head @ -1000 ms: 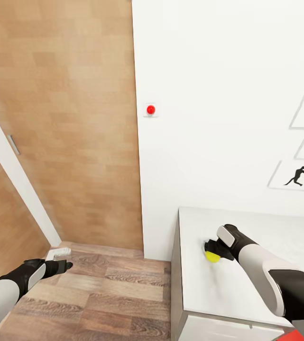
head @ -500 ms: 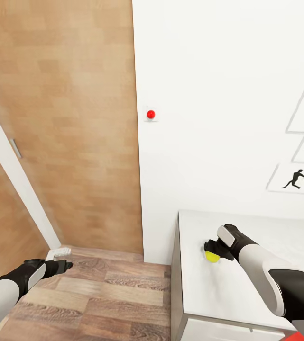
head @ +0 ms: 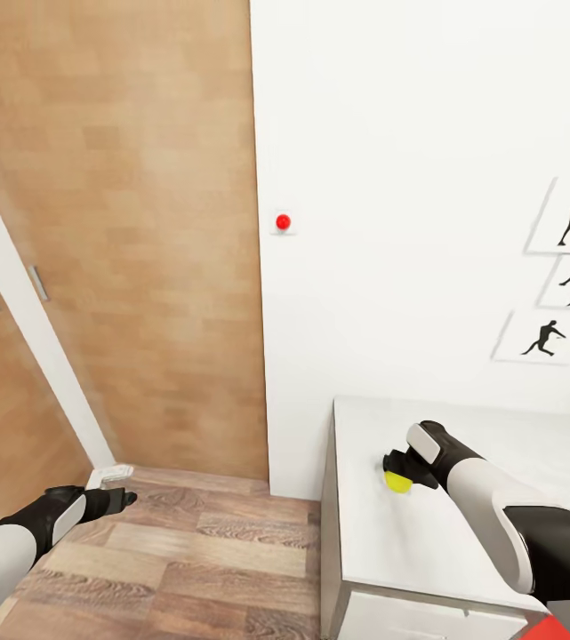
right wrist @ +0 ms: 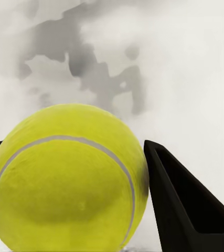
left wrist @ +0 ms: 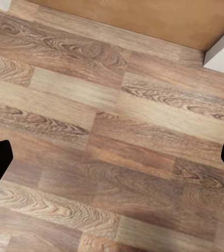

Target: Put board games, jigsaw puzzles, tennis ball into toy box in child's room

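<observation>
Tennis ball (head: 397,482), lower right, tabletop (head: 391,542): clasped by right gripper (head: 399,469) fingers; slippage risked on rounded surface. Left gripper (head: 120,499) fingers spread, empty.

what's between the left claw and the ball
Bare wood floor, then the table's side edge, seen in the head view; the ball sits in the right claw.

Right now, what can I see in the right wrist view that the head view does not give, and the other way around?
The right wrist view gives the tennis ball close up, with its white seam, pressed between the two dark fingers over the pale table. The head view gives the surroundings: the left gripper above the wood floor, the red wall knob, the silhouette pictures and the wooden door. Both show the ball held in the right gripper above the white table.
</observation>
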Robot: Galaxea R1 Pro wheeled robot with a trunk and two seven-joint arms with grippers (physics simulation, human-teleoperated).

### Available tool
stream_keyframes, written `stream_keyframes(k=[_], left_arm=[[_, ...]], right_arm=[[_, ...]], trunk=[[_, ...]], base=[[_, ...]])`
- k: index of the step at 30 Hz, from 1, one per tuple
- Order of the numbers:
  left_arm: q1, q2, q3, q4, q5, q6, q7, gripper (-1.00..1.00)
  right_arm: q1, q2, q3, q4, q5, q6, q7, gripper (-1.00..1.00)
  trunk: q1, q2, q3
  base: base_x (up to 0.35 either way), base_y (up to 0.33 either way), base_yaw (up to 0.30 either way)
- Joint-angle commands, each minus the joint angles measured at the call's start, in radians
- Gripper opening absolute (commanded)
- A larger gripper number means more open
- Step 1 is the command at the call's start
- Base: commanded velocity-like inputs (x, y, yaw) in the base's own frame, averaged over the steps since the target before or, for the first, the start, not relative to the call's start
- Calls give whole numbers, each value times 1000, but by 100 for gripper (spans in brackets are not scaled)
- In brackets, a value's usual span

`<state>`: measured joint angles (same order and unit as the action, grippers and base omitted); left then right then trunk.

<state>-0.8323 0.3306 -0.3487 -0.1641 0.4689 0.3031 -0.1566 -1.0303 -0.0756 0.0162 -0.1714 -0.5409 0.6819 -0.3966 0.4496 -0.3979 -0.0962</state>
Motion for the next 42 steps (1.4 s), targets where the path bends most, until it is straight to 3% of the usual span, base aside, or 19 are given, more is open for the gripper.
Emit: stream_keyframes(k=[1, 19, 42], left_arm=[[-1, 1, -6, -2, 7, 5, -1, 100], [-1, 1, -4, -5, 9, 6, -4, 100], [-1, -1, 1, -9, 10, 19, 2, 100]], right_arm=[[0, 0, 2, -2, -13, 2, -11, -100], [0, 0, 1, -2, -13, 0, -8, -100], [0, -1, -1, -2, -14, -1, -7, -100]], trunk=[[0, -2, -1], [0, -2, 29], [0, -2, 60]], base=[[-155, 0, 0], [-174, 0, 0], [-10, 0, 57]])
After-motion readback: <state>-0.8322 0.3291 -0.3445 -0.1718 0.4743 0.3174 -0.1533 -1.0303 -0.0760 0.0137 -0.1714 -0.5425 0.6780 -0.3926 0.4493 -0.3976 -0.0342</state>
